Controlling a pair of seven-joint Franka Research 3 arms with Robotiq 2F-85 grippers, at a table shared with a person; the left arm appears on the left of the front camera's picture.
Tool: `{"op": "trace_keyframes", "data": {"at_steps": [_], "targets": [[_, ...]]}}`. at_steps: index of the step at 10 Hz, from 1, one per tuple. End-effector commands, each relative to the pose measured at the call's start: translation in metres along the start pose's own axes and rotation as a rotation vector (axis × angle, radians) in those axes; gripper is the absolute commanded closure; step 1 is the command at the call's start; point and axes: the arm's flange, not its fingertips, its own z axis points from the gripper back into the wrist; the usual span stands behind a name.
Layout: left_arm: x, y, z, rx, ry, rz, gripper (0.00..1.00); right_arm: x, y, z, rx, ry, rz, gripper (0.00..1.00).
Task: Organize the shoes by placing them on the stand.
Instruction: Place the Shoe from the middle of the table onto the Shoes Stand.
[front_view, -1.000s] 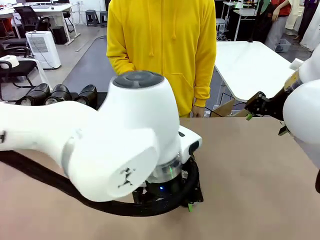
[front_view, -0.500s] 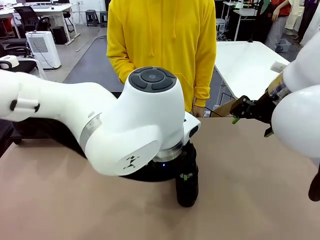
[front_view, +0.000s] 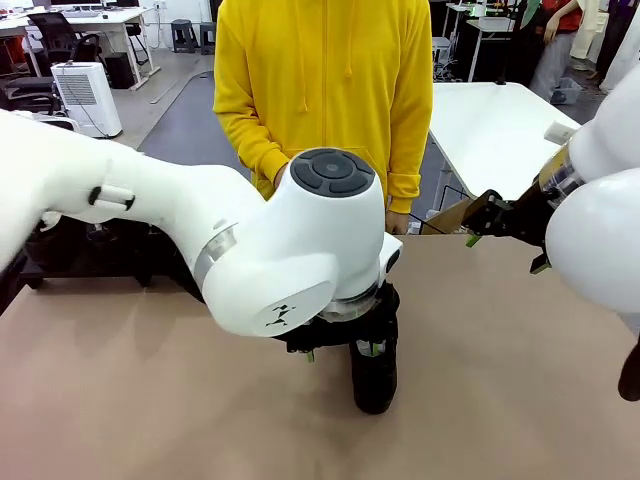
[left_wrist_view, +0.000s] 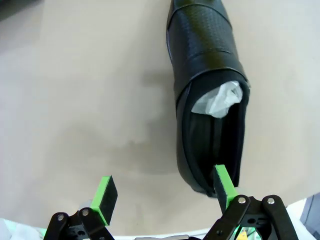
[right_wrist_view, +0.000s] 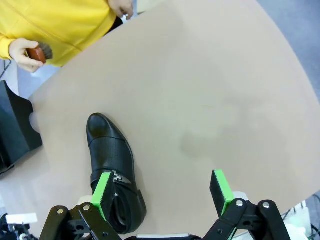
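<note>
From the front we see our left arm (front_view: 250, 250) stretched across the middle of the table (front_view: 500, 350), its bulk hiding most of what lies under it; only the toe end of a black shoe (front_view: 374, 380) pokes out below the wrist, lying on the tan top near the table's middle. The left wrist view fills in what the front hides: the left gripper (left_wrist_view: 165, 190) hangs over that shoe (left_wrist_view: 210, 95) with its jaws spread wide, one green pad (left_wrist_view: 222, 182) at the shoe's heel rim, the other pad (left_wrist_view: 105, 192) over bare table, so part of the shoe's heel shows in the gap between the pads. That view also shows crumpled pale paper (left_wrist_view: 220, 100) stuffed into the shoe's opening. Our right gripper (front_view: 500, 222) is at the table's far right edge in the front view, and we cannot judge its jaws there; its own wrist view shows the right gripper (right_wrist_view: 162, 192) spread open above the table. This view shows a shoe (right_wrist_view: 114, 165) with a metal buckle lying flat, part of the black stand (right_wrist_view: 15, 130) at the left edge, and the person's hand (right_wrist_view: 25, 50) holding a small brown object. The person's yellow sleeve (front_view: 245, 110) stands behind the table in front.
</note>
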Motion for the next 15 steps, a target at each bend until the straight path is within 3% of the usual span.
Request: {"op": "trace_keyframes", "data": {"at_steps": [1, 4, 7, 8, 12, 13, 15], "targets": [[0.01, -0.015, -0.015, 0.025, -0.024, 0.035, 0.0, 0.004, -0.001, 0.0, 0.017, -0.003, 0.015, 0.0], [0.014, -0.016, -0.034, 0.034, -0.054, 0.058, 0.0, 0.004, -0.001, 0.0, 0.017, -0.003, 0.015, 0.0], [0.015, -0.016, -0.047, 0.07, -0.004, 0.042, 0.0, 0.004, -0.001, 0.0, 0.017, -0.003, 0.015, 0.0], [0.016, -0.015, -0.048, 0.061, 0.003, 0.032, 0.1, 0.004, -0.001, 0.0, 0.017, -0.003, 0.015, 0.0], [0.018, -0.016, -0.048, 0.055, 0.022, 0.028, 0.89, 0.004, -0.001, 0.0, 0.017, -0.003, 0.015, 0.0], [0.019, -0.017, -0.049, 0.053, 0.031, 0.025, 1.0, 0.004, -0.001, 0.0, 0.017, -0.003, 0.015, 0.0], [0.019, -0.022, -0.046, 0.038, 0.048, 0.013, 1.0, 0.004, -0.001, 0.0, 0.017, -0.003, 0.015, 0.0]]}}
